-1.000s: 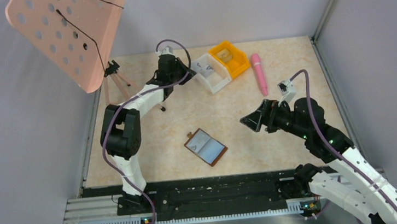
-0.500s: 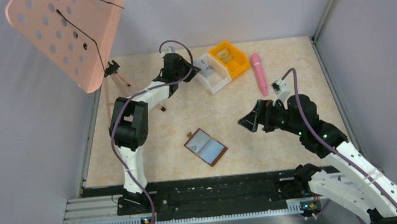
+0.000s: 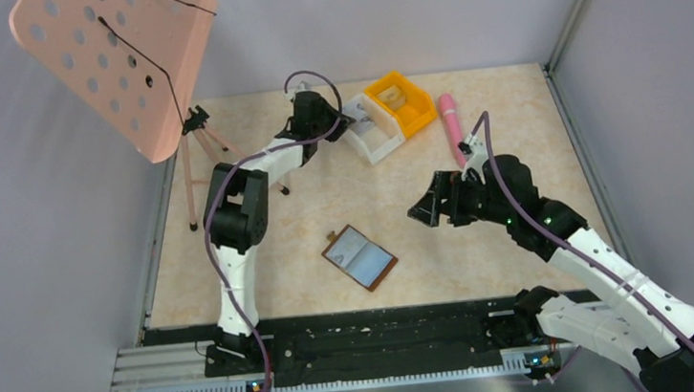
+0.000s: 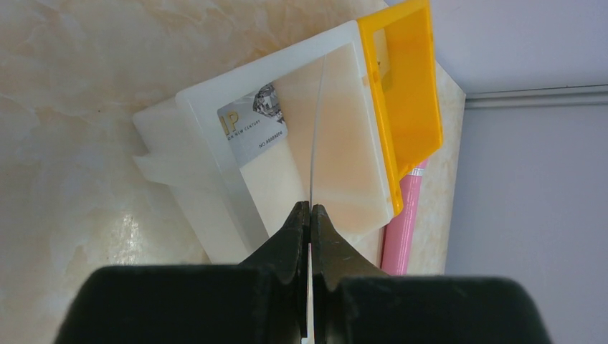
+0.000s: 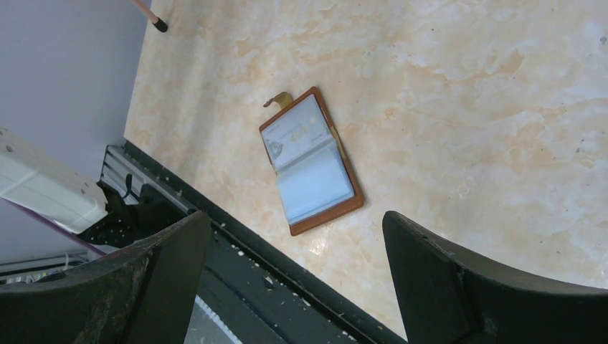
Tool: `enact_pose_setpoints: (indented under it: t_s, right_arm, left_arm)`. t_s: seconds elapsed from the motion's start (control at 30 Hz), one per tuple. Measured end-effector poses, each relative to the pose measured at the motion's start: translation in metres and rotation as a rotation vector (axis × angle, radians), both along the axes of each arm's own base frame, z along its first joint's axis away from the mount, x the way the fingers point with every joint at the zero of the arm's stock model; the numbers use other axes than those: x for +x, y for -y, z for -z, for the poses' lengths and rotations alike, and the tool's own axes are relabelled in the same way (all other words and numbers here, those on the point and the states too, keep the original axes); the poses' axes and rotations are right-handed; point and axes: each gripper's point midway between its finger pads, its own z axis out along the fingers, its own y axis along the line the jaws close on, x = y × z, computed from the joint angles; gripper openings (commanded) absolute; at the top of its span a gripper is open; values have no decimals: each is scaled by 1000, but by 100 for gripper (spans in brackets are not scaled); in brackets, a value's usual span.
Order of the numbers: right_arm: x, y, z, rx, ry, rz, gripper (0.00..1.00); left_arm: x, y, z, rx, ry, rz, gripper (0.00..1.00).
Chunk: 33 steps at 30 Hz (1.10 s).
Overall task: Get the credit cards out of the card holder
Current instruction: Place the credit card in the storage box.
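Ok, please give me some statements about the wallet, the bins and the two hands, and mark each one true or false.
1. The wallet lies open on the table. True.
2. The left hand is open and empty. False: it is shut on a thin card, held edge-on above the white bin.
3. A silver card lies inside the white bin. True.
4. The right hand grips the wallet. False: it is open and hovers apart from the wallet.
5. The pink pen lies in the orange bin. False: it lies on the table beside that bin.
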Motion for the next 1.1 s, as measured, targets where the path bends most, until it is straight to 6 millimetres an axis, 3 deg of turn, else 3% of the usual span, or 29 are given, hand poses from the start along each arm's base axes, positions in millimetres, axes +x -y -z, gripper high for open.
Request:
enact_pose_setpoints:
  t_s: [0.23,1.1]
  right_arm:
    - [5,-2,1,-4,-8,-4,90]
    - [20,1,-4,17,-21,14,90]
  left_arm:
    - [6,8,12,-10,-23,10,0]
    - [17,8,15,-85,-83,-96,0]
